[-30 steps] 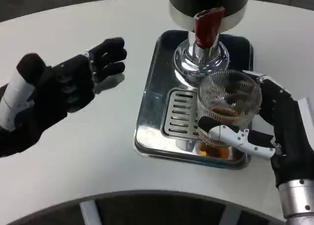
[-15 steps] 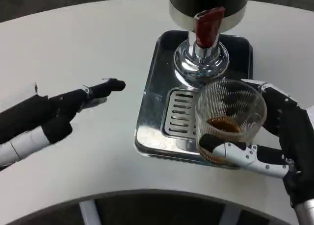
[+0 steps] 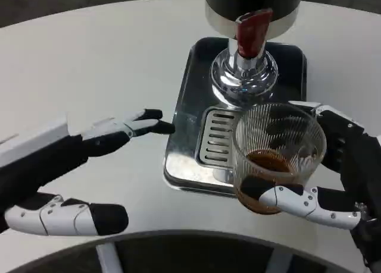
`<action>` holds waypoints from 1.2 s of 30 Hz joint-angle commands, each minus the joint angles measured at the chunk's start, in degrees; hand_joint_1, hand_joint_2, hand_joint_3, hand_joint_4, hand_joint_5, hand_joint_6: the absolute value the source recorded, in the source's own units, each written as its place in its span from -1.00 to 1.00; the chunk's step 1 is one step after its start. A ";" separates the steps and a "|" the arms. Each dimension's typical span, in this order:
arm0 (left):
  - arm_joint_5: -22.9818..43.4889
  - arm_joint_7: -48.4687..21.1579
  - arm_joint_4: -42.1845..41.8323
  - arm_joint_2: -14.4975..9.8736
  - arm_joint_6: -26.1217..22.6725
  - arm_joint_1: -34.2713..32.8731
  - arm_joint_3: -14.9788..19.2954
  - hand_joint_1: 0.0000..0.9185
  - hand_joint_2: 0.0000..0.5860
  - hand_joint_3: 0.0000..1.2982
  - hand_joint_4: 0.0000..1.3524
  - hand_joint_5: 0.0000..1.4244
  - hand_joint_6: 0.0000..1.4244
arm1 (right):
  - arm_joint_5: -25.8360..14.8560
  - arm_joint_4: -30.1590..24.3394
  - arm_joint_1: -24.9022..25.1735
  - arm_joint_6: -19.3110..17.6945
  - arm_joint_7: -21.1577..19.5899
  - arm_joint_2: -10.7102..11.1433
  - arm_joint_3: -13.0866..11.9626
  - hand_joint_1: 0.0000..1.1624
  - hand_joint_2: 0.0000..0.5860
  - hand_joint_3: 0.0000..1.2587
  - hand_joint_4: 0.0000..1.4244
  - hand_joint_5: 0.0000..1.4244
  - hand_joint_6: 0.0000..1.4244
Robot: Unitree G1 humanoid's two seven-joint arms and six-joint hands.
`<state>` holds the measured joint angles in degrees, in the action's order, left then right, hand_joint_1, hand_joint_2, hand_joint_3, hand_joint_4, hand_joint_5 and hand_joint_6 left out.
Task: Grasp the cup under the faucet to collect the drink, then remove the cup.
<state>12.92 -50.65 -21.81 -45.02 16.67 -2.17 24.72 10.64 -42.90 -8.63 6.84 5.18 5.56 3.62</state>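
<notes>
- I've got the ribbed glass cup in my right robot hand, dark brown drink pooled at the bottom, raised over the steel drip tray's front edge, just forward of the red-levered faucet.
- Left robot hand is open over the white desk, holding nothing.

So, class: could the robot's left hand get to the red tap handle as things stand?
Probably yes. The left hand is open beside the tray, nothing lies between it and the red handle, and the cup sits lower right.
</notes>
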 commanded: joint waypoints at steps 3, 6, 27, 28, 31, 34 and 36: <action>-0.25 -0.77 -3.48 -1.91 4.95 4.09 1.81 -1.00 -0.82 -0.80 -1.00 -1.00 -1.00 | -1.74 -4.13 -0.80 0.89 1.17 0.14 1.33 0.78 -0.53 0.13 0.07 0.28 0.36; 0.28 -1.78 -4.51 -2.97 7.43 5.53 1.83 -1.00 -0.82 -0.80 -1.00 -1.00 -1.00 | -2.25 -5.55 -1.40 1.90 1.99 0.55 2.27 0.77 -0.53 0.13 0.07 0.28 0.36; 2.41 -0.78 -3.45 -2.83 28.47 11.97 6.19 -1.00 -0.80 -0.87 -1.00 -1.00 -1.00 | -5.26 -14.67 -5.08 8.73 5.28 3.07 4.04 0.76 -0.53 0.13 0.07 0.28 0.36; 2.52 -0.67 -3.25 -2.85 29.03 12.12 6.25 -1.00 -0.80 -0.87 -1.00 -1.00 -1.00 | -5.39 -15.02 -5.19 8.94 5.28 3.14 3.85 0.76 -0.53 0.13 0.07 0.28 0.36; 3.05 -0.46 -2.71 -2.88 30.56 12.63 6.64 -1.00 -0.80 -0.87 -1.00 -1.00 -1.00 | -5.82 -15.78 -5.15 9.62 5.35 3.52 3.31 0.76 -0.53 0.13 0.07 0.28 0.36; 3.16 -0.42 -2.39 -3.11 31.37 13.27 7.11 -1.00 -0.80 -0.87 -1.00 -1.00 -1.00 | -6.27 -16.44 -4.97 10.21 5.45 3.99 2.73 0.76 -0.53 0.12 0.07 0.28 0.36; 3.21 -0.35 -2.21 -3.27 31.78 13.66 7.35 -1.00 -0.80 -0.87 -1.00 -1.00 -1.00 | -6.54 -16.74 -4.95 10.54 5.47 4.20 2.34 0.76 -0.53 0.12 0.07 0.28 0.36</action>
<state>15.21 -51.66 -24.18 -47.52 47.26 10.29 30.98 5.41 -57.33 -13.62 17.56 10.44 9.70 6.45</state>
